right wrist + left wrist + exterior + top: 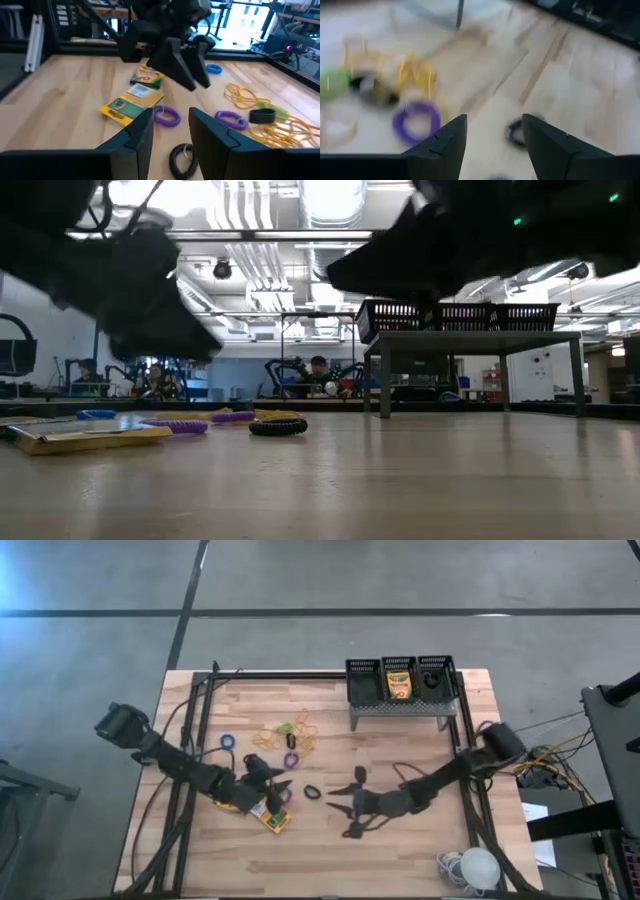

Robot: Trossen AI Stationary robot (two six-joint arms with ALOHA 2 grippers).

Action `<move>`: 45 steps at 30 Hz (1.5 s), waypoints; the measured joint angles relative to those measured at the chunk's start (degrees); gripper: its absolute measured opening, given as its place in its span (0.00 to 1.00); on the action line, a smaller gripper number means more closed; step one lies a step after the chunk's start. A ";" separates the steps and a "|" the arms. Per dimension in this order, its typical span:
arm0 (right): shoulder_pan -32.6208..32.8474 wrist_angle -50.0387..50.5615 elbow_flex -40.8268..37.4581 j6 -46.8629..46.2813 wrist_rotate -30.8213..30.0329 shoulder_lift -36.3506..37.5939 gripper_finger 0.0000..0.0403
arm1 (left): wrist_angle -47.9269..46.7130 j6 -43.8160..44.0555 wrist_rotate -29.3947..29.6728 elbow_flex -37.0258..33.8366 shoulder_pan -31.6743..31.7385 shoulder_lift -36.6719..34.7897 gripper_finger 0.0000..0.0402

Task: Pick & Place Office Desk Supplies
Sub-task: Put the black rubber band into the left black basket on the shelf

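The right gripper, fingers apart and empty, hovers just at three o'clock of the black ring. The left gripper, also open and empty, hangs at nine o'clock of it. Both could converge on that ring and collide, or knock it toward the crayon boxes.

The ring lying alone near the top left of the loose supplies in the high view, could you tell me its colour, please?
Blue ring; right wrist view shows it best.

Overhead, table-level and two wrist views share the table.
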State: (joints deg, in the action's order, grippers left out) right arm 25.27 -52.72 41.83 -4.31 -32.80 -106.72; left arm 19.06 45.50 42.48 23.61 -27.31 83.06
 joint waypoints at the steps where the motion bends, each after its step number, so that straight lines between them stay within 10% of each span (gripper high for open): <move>1: -0.36 -0.04 1.11 0.26 0.18 -1.61 0.29 | -2.33 1.96 -1.63 -0.18 -0.31 -0.38 0.49; 16: -4.78 0.10 5.83 1.72 0.80 -9.59 0.27 | -68.95 28.63 -22.01 12.19 9.77 -8.37 0.49; 34: -6.45 0.18 5.66 0.22 3.39 -9.54 0.21 | -71.05 23.63 -44.19 7.97 24.83 -11.34 0.47; 45: -6.46 0.21 5.64 -0.04 3.39 -9.59 0.21 | -65.69 24.94 -45.05 4.89 24.82 -11.40 0.23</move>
State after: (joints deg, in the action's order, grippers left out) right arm 18.81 -52.51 47.46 -4.35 -29.41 -116.31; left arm -46.64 70.44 -2.57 28.50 -2.49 71.66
